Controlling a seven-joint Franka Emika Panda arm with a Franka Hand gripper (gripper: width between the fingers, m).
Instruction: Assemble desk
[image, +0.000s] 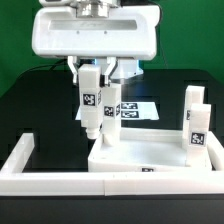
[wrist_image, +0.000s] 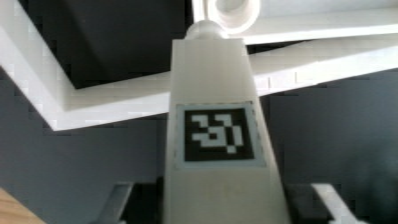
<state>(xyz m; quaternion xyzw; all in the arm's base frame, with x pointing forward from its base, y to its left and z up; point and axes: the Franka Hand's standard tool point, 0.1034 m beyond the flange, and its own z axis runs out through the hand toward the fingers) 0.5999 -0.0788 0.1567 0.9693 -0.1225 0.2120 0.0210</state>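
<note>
My gripper (image: 89, 72) points down at a slant and is shut on the top of a white block leg (image: 90, 105) with a square tag. The leg hangs upright, its lower end a little above the near-left corner of the white rimmed desk panel (image: 150, 158). A second leg (image: 111, 108) stands at the panel's far-left corner. Two more legs (image: 195, 122) stand at its right end. In the wrist view the held leg (wrist_image: 221, 120) fills the middle between my fingers (wrist_image: 125, 205). Its tip points at the panel's corner rim (wrist_image: 125, 105).
A long low white border wall (image: 50, 180) runs along the front and up the exterior view's left side. The marker board (image: 140, 108) lies flat on the black table behind the panel.
</note>
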